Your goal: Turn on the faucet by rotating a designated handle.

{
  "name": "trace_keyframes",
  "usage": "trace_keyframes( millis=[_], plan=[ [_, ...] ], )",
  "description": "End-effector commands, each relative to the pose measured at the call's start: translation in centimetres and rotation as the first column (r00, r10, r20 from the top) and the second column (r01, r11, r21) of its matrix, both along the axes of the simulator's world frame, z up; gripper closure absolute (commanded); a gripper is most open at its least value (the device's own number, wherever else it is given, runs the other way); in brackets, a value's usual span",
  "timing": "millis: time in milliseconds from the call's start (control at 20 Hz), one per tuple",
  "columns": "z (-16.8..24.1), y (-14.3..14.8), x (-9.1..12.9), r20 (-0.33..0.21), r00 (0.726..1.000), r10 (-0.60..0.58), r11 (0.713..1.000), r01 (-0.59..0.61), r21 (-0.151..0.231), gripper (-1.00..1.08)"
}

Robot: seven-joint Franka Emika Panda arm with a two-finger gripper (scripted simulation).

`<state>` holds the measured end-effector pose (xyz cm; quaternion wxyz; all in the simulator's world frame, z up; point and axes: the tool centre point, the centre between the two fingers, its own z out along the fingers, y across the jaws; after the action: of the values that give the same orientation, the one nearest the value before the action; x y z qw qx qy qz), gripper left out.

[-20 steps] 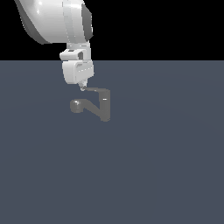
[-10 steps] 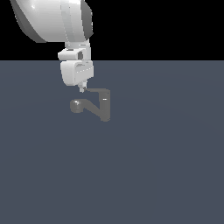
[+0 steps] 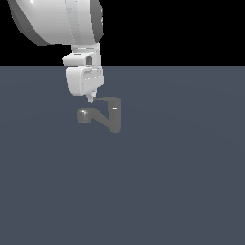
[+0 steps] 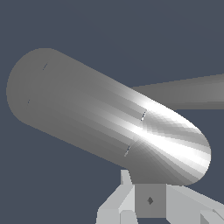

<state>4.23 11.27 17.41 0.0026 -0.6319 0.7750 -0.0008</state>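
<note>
In the exterior view the small grey faucet [image 3: 115, 118] stands upright on the dark floor. Its slanted spout ends in a round nozzle [image 3: 83, 115] toward the exterior view's left. The thin handle [image 3: 106, 100] sticks out sideways from the top of the body, also to that left. My gripper [image 3: 90, 99] hangs tip-down right at the handle's free end, with its fingers together and nothing held. In the wrist view a thick grey faucet bar [image 4: 109, 118] fills the frame, its rounded end just beyond my gripper [image 4: 149, 200]. A thinner grey bar [image 4: 188, 92] shows behind it.
The white arm [image 3: 57, 21] rises from the gripper toward the upper left of the exterior view. A flat dark blue-grey floor [image 3: 167, 191] surrounds the faucet, and nothing else stands on it.
The big upper arm link has shifted a little. The gripper tip stays at the handle's end, and the handle and faucet look unmoved.
</note>
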Motion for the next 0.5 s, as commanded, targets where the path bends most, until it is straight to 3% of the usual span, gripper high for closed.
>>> trace_keyframes(
  millis=[0, 200, 450],
  plan=[
    [-0.1, -0.7, -0.7, -0.005, 1.000, -0.007, 1.000, 0.007, -0.002, 1.08],
    [0.0, -0.3, -0.9, -0.001, 1.000, 0.001, 1.000, -0.001, 0.000, 1.08],
    [-0.1, -2.6, -1.9, -0.002, 1.000, -0.001, 1.000, 0.001, 0.000, 1.08]
  ],
)
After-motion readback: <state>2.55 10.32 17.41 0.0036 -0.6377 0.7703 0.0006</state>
